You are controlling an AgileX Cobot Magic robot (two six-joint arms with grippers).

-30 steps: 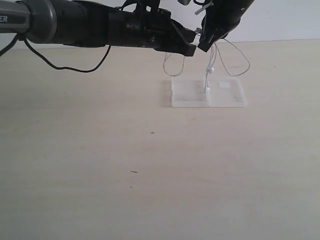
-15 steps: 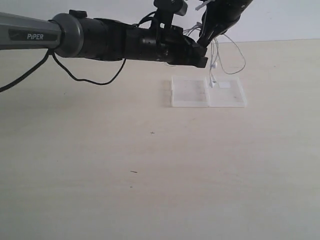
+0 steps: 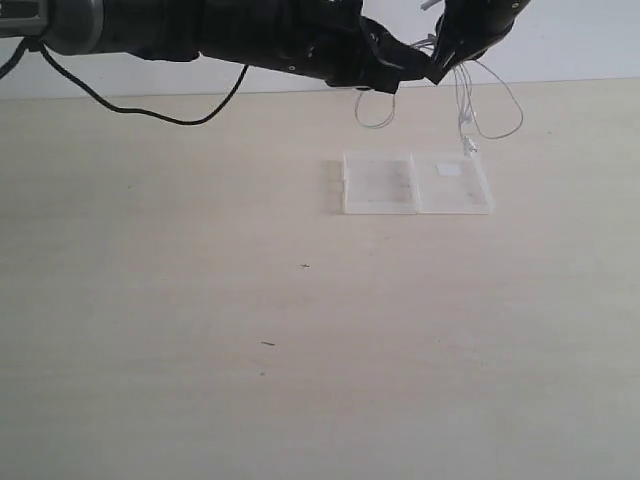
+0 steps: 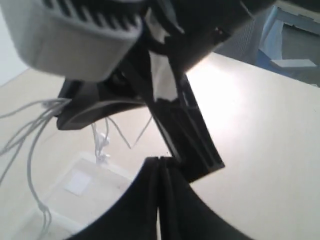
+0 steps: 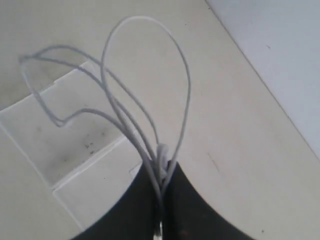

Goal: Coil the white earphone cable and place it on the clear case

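Note:
The white earphone cable [image 5: 145, 80] hangs in several loops from my right gripper [image 5: 162, 162], which is shut on a bunch of its strands. In the exterior view that gripper [image 3: 452, 62] is high at the back, above the clear case [image 3: 380, 195]. Cable loops [image 3: 497, 115] and an earbud [image 3: 468, 147] dangle over the case's back right edge. My left gripper [image 3: 432, 72] reaches across and its tips meet the right one. Its jaws [image 4: 159, 161] are shut and no cable shows between them. Another loop [image 3: 375, 118] hangs under it; what carries it I cannot tell. The case lies open and flat, with a white label [image 3: 448, 170].
The case rests on a pale wooden table [image 3: 300, 330]. A white wall [image 3: 580, 40] rises behind the table's back edge. A black wire [image 3: 150, 112] droops from my left arm over the table's back left.
My left arm has swung up and to the right, keeping its tip against the right gripper. The cable has been lifted, and the dangling earbud has moved from the case's middle to its back right edge.

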